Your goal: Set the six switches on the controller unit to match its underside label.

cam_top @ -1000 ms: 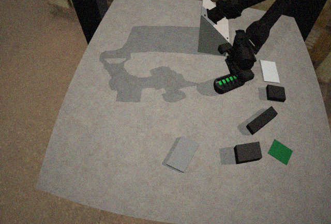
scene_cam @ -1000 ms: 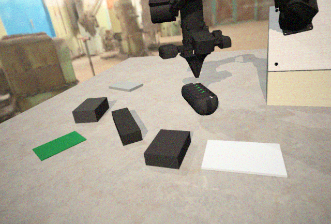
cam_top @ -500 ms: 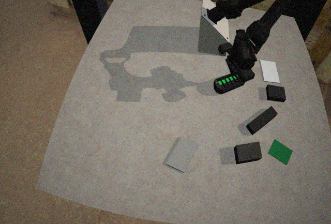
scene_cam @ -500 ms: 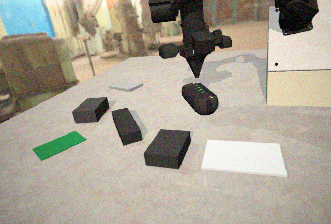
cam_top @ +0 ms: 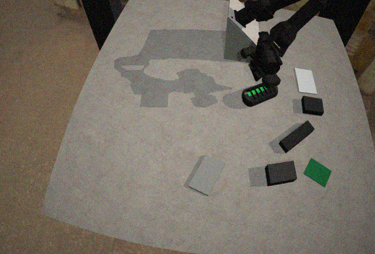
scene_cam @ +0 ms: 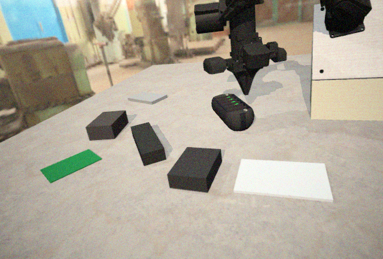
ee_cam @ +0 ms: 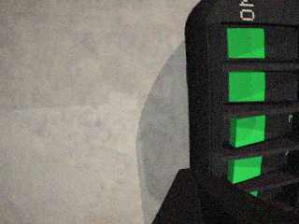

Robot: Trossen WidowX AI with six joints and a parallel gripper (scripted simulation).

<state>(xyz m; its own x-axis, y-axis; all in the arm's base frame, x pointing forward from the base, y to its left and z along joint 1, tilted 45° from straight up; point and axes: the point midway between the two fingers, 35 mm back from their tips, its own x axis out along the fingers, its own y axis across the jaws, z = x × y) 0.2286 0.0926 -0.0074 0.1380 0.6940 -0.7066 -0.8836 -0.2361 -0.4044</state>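
The dark grey controller unit (cam_top: 262, 100) (scene_cam: 230, 114) (ee_cam: 199, 93) sits on its base on the bench, switches upward and label hidden. The wrist view shows four green switch ends along its left side and a sliver of a fifth, below lettering at the top. The third and fourth show a brighter green lower face; I cannot tell surely which ends are pressed. My gripper (cam_top: 256, 78) (scene_cam: 246, 93) is shut and empty, its tip above and beside the unit's far long side in the exterior view. A dark finger covers the lower switches in the wrist view.
An upright panel (cam_top: 239, 39) (scene_cam: 346, 98) stands behind the unit. A white plate (cam_top: 306, 80) (scene_cam: 283, 179), several dark blocks (cam_top: 312, 105) (scene_cam: 194, 168), a green board (cam_top: 317, 172) (scene_cam: 70, 165) and a grey plate (cam_top: 207, 175) (scene_cam: 148, 97) lie on the bench.
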